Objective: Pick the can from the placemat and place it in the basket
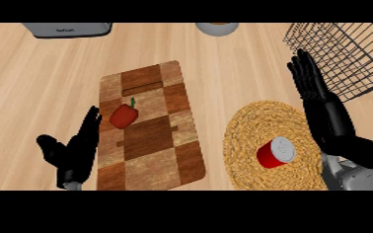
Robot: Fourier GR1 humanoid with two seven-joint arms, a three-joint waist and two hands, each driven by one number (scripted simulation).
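Note:
A red can point(276, 152) with a pale top stands on the round woven placemat point(255, 128) at the lower right. My right hand point(322, 109) is just right of the can, fingers straight and pointing away from me, not touching it. The black wire basket point(336, 54) sits at the upper right, beyond the fingertips of that hand. My left hand point(73, 150) rests open at the lower left, beside the cutting board.
A checkered wooden cutting board point(151, 128) lies in the middle with a red bell pepper point(124, 116) on it. A grey toaster point(67, 29) stands at the far left edge and a pale round bowl point(217, 28) at the far middle.

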